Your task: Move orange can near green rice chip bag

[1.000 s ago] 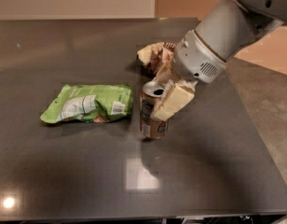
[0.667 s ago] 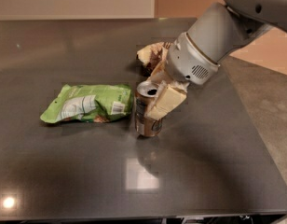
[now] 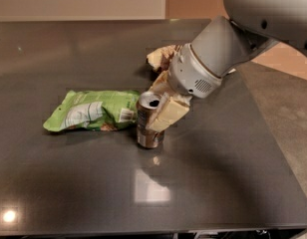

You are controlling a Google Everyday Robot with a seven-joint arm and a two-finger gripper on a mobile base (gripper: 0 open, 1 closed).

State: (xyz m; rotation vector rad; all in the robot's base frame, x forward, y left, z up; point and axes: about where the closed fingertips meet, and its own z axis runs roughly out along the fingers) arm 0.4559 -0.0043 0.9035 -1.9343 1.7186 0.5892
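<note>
Over the last second:
- The orange can [image 3: 149,119] shifts left across the bench [image 3: 221,176], step by step toward the green rice chip bag [image 3: 89,111].
- The arm leans further over the bench with it.

Now:
- The can is upright, silver top and tab hole facing up. It sits just beside the bag's right end, at the corner by the barcode. A sliver of gap or light contact: cannot tell which.
- The can's base is at or barely off the bench. Its reflection sits right under it, so I cannot say it is set down.
- The pincer [image 3: 155,109] is opening around the can. One cream finger lies across its right flank, the other mostly hidden behind.
- The brown-and-cream bag [image 3: 160,58] lies behind the wrist, untouched.

Reading: placement looks essentially met, since the can is already close to the bag. What remains is likely to settle the can, finish opening the pincer and lift clear without tipping it or nudging the bag.
</note>
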